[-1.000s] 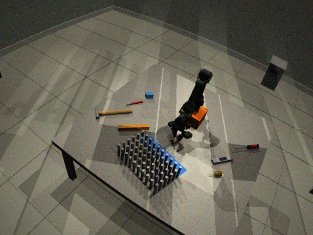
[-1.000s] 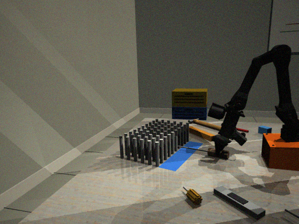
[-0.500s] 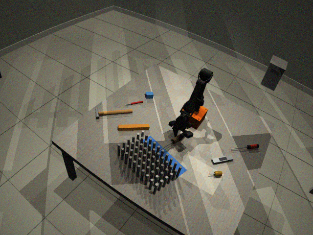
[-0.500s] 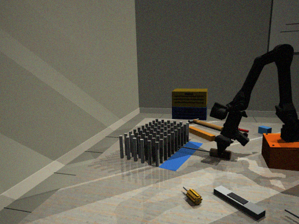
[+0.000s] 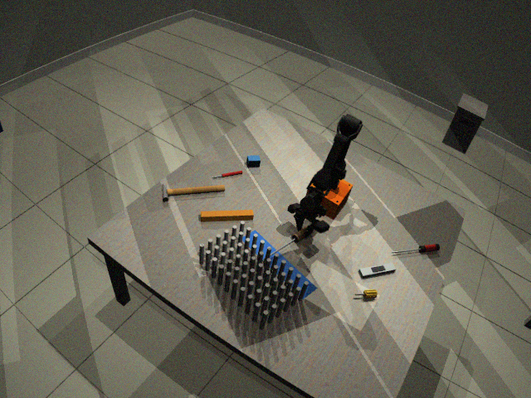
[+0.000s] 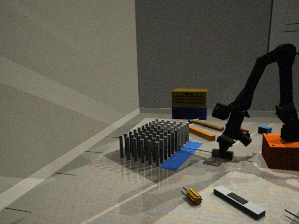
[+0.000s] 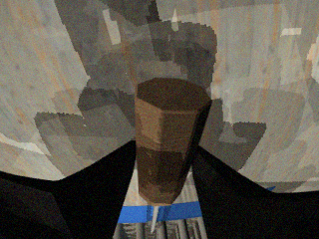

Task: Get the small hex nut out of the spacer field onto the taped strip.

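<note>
My gripper (image 5: 301, 234) (image 6: 223, 153) (image 7: 163, 149) is shut on the brown handle of a thin-rod tool (image 5: 305, 232) (image 6: 229, 154) (image 7: 166, 124), low over the table in front of the field. The tool's rod crosses above the blue taped strip (image 5: 311, 288) (image 6: 177, 160) (image 7: 134, 214). Its far end is at the front row of the standing metal spacers (image 5: 265, 318) (image 6: 157, 154) (image 7: 182, 229); whether it touches one cannot be told. The spacers look upright. The hex nut cannot be made out in any view.
An orange bar (image 5: 226, 215) (image 6: 202, 133) and a hammer (image 5: 197, 190) (image 6: 209, 125) lie beside the field. A blue block (image 5: 253, 161) (image 6: 265, 129) and red screwdriver (image 5: 231, 173) lie farther back. A yellow-handled tool (image 5: 370, 293) (image 6: 194, 196), grey bar (image 5: 377, 270) (image 6: 219, 190) and red-black screwdriver (image 5: 429, 248) lie opposite.
</note>
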Controlling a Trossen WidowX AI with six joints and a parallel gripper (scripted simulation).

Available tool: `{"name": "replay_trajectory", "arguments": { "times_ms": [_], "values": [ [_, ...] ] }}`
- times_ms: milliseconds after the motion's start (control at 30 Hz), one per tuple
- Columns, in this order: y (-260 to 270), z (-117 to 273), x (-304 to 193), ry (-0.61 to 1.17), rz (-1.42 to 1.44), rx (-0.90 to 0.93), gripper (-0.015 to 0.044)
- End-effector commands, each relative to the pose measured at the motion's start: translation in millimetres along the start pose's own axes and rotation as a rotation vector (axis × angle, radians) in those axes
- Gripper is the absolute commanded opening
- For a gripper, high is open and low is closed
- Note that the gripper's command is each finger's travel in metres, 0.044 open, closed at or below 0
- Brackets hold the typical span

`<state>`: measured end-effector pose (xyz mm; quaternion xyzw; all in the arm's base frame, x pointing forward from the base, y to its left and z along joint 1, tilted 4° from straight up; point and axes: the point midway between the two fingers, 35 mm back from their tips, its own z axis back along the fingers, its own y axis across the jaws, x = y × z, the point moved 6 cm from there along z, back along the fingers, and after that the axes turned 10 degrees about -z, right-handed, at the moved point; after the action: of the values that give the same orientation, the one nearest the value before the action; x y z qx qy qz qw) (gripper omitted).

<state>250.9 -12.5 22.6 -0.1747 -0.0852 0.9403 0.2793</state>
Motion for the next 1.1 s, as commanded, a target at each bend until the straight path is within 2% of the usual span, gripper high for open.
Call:
{"name": "replay_trajectory", "arguments": {
  "times_ms": [0, 1067],
  "values": [
    [1, 2, 3, 0.003, -0.004, 0.003, 0.0],
    [-2, 15, 3, 0.003, -0.003, 0.004, 0.0]
  ]
}}
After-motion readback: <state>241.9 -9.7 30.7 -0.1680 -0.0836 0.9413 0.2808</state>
